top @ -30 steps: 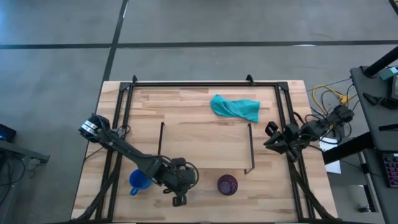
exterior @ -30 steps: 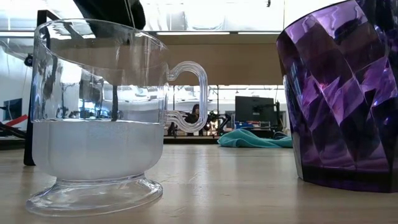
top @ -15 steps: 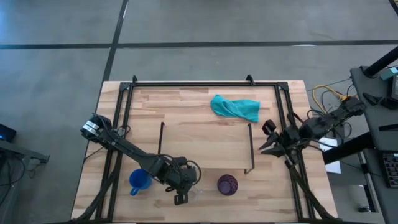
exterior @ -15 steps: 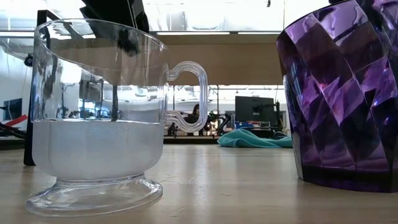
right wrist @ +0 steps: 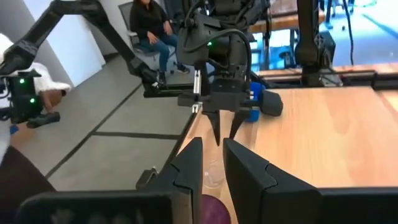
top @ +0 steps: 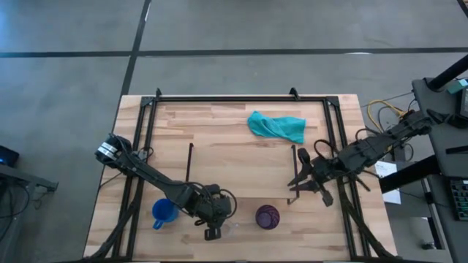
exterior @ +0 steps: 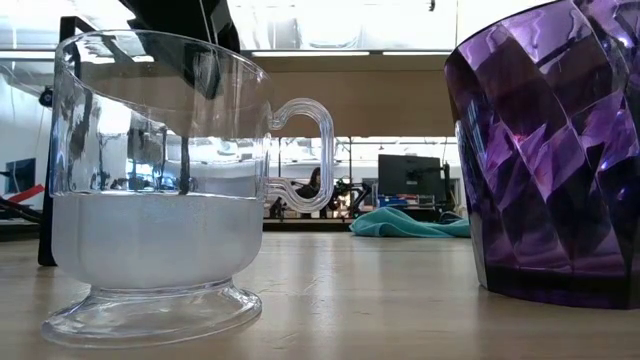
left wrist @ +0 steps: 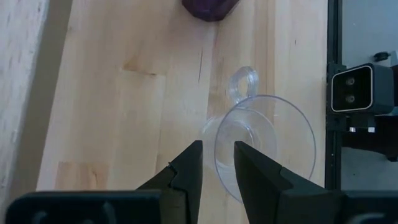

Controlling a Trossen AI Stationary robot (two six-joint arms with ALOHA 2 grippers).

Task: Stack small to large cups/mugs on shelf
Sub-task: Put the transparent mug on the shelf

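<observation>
The clear glass cup at the desk's 6 o'clock edge looks rigid, slick and breakable, so the left gripper, fingers narrowly parted, should pinch its rim.

1. The wooden tabletop, light planks in a black frame, carries everything.
2. The shelf stands at its middle on thin black rod legs; its top is bare.
3. A teal cloth lies crumpled just beyond the shelf's far edge, toward the right end.
4. The purple cup sits just in front of the shelf's near right corner.
5. The clear glass cup stands beside the purple cup.
6. The blue mug stands off the shelf's near left corner.
</observation>
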